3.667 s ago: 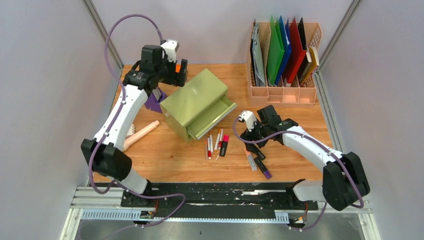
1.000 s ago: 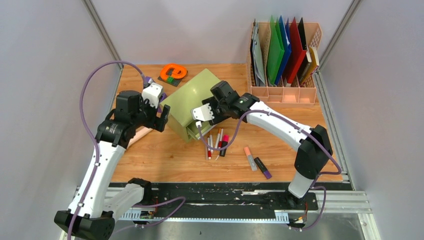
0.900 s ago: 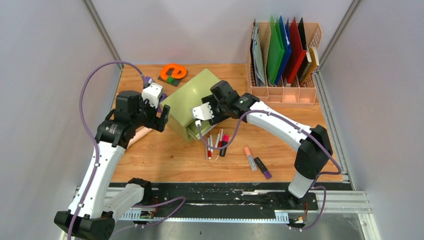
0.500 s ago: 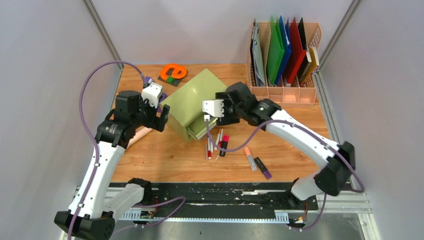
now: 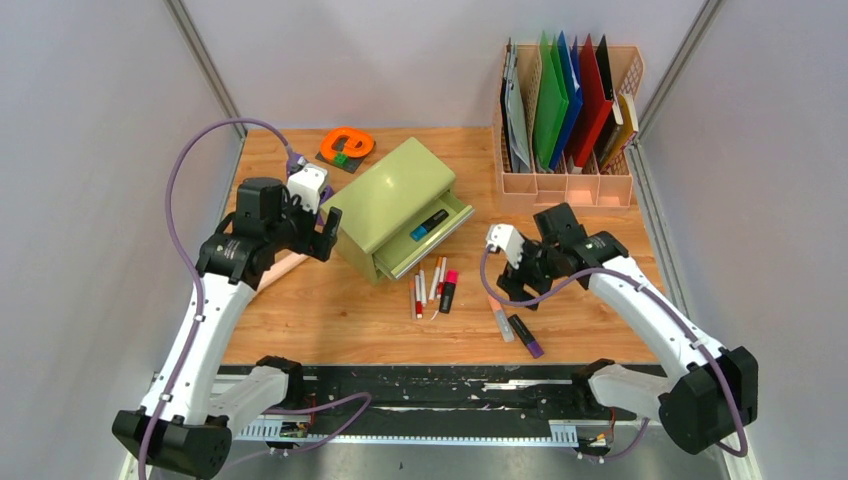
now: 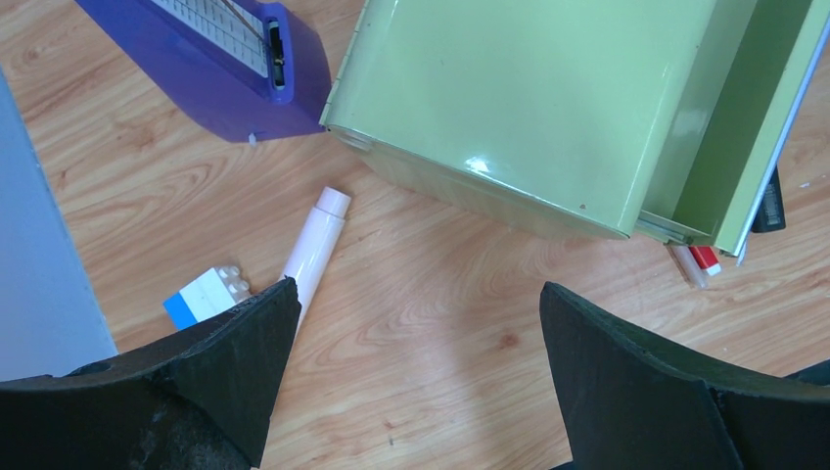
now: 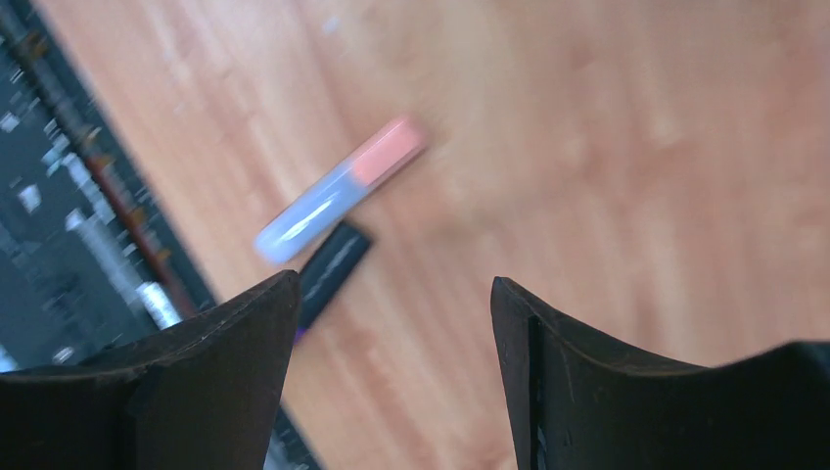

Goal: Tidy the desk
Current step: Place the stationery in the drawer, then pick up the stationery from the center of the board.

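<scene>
Along the bottom of the top view the black and silver rail (image 5: 450, 385) borders the desk (image 5: 330, 320), whose orange-brown planks fill the middle of the frame. Just above the rail, right of centre, a pink-capped highlighter (image 5: 501, 322) and a dark marker (image 5: 525, 336) lie side by side on the wood. The right gripper (image 5: 515, 292) hangs over them with its jaws spread wide and nothing between them. Its wrist view is blurred, but it shows both pens in the upper left, clear of the fingers (image 7: 235, 343). Left of that, a cluster of loose pens (image 5: 430, 285) lies below the olive-green drawer chest (image 5: 390, 195). The chest's drawer (image 5: 425, 250) is pulled out, with a blue-and-black marker (image 5: 429, 223) inside. At the chest's left side the left gripper (image 5: 328, 235) is also gaping wide and grips nothing. Bare wood shows between its fingertips (image 6: 264, 323) (the chest wall sits above them in that view, not touching). A pale pink tube (image 6: 315, 245), a blue-and-white brick (image 6: 206, 294) and a purple object (image 6: 215, 49) lie near it. In the upper part of the top view sit an orange object (image 5: 345, 145) and, upper right, the peach file rack (image 5: 565, 185) with upright folders.
</scene>
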Controlling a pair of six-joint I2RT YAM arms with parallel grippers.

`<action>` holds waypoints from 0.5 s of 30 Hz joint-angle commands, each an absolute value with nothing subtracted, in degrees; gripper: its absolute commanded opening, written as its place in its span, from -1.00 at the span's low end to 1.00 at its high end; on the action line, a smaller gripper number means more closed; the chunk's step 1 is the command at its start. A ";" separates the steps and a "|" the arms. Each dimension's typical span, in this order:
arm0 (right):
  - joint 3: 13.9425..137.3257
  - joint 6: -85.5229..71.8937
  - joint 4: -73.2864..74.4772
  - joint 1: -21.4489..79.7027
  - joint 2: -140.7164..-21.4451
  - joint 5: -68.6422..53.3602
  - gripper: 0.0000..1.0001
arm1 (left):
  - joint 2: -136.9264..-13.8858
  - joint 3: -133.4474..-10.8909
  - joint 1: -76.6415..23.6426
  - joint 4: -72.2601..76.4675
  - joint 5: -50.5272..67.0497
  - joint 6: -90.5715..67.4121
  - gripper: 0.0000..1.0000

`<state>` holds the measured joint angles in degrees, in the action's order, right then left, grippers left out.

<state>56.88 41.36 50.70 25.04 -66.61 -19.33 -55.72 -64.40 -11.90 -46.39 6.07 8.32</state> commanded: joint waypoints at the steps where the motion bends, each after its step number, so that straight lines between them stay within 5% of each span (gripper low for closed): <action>1: 52.02 39.56 58.22 24.79 -63.31 -28.14 0.44 | -57.12 -66.33 -11.44 -44.74 7.68 9.32 1.00; 15: 41.52 37.79 52.25 24.79 -70.49 -22.46 0.40 | -56.47 -65.97 -11.43 -44.80 8.05 9.43 1.00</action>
